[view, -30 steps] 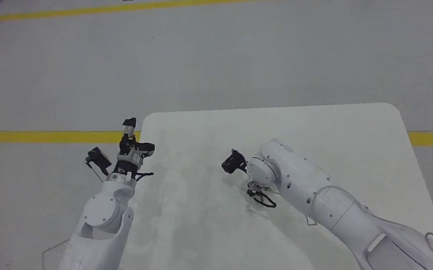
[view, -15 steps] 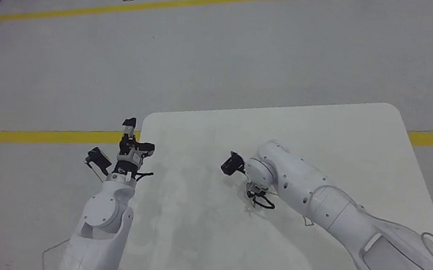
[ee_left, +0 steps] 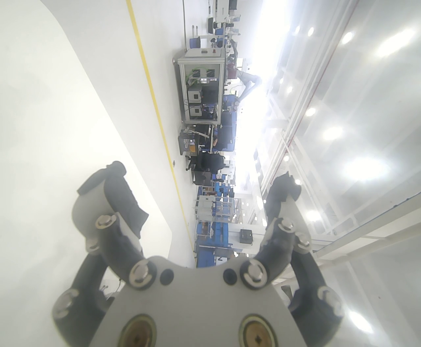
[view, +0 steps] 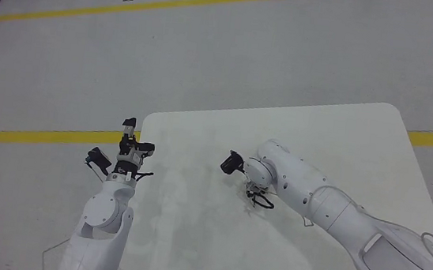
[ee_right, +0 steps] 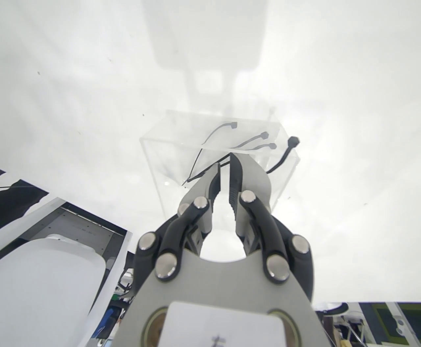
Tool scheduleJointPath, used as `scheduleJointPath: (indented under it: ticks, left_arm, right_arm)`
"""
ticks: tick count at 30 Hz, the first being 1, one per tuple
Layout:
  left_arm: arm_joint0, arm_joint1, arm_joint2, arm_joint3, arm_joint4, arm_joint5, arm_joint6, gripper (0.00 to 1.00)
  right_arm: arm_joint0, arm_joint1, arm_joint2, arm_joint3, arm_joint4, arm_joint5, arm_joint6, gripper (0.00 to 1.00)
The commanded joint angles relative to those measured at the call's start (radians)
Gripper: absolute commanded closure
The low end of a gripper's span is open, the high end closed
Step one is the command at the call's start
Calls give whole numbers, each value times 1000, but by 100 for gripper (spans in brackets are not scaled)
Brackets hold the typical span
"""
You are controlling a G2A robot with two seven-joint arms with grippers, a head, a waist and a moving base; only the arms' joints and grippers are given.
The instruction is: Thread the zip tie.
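The left arm has held still, its left pincer (ee_left: 200, 179) spread wide in the air just off the left edge of the white round-cornered surface (view: 343, 140), while the right arm has edged slightly leftward. Mid-surface, the right pincer (ee_right: 225, 159) is partly open among thin black zip ties (ee_right: 293, 141) inside a clear plastic box (ee_right: 158, 154), plain from the wrist but a dark tangle from above. Bare surface lies all around it.

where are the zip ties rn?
The zip ties lie in a clear box near the middle of the white table in the top view, with the right claw in among them.
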Motion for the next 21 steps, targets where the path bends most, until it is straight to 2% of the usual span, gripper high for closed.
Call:
scheduleJointPath:
  ticks: [1,3,10,21]
  left_arm:
    - [0,0,0,0,0,0,0,0]
    - [0,0,0,0,0,0,0,0]
    - [0,0,0,0,0,0,0,0]
    - [0,0,0,0,0,0,0,0]
  right_arm:
    - [-1,-1,1,1,0,1,1,70]
    - [-1,-3,1,3,-1,2,1,68]
    - [1,-12,-4,17,-2,5,5,75]
    - [10,-35,-21,61,6,8,0,78]
